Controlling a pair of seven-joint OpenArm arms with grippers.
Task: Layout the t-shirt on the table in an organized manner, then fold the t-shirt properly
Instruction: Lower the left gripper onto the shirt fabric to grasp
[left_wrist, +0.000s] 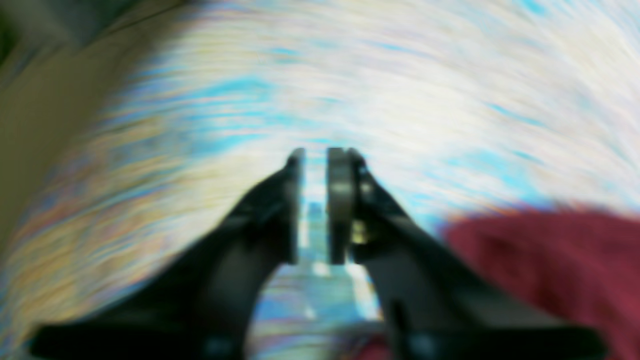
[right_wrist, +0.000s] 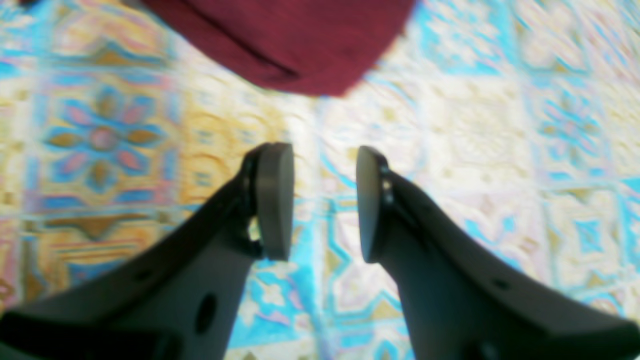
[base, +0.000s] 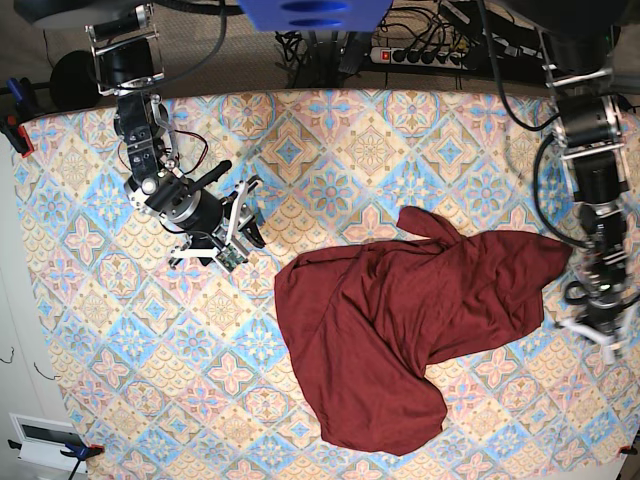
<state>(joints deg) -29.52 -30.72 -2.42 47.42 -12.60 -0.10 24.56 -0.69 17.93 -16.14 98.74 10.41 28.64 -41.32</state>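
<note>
The dark maroon t-shirt (base: 400, 320) lies crumpled and partly doubled over on the patterned table (base: 100, 350), right of the middle. My right gripper (base: 240, 228) hovers over bare cloth to the shirt's upper left. In the right wrist view it (right_wrist: 322, 150) stands open and empty, with a shirt edge (right_wrist: 290, 40) a little ahead of it. My left gripper (base: 595, 330) is at the shirt's right-hand tip. The left wrist view is smeared by motion. There the left gripper (left_wrist: 315, 155) shows a narrow gap with only table (left_wrist: 400, 75) behind it, and the shirt (left_wrist: 550, 260) lies to its lower right.
A power strip with cables (base: 420, 50) lies beyond the table's far edge. Clamps (base: 15, 130) grip the cloth at the left edge. A blue object (base: 310, 12) hangs over the top middle. Bare patterned cloth (base: 130, 380) spreads left of the shirt.
</note>
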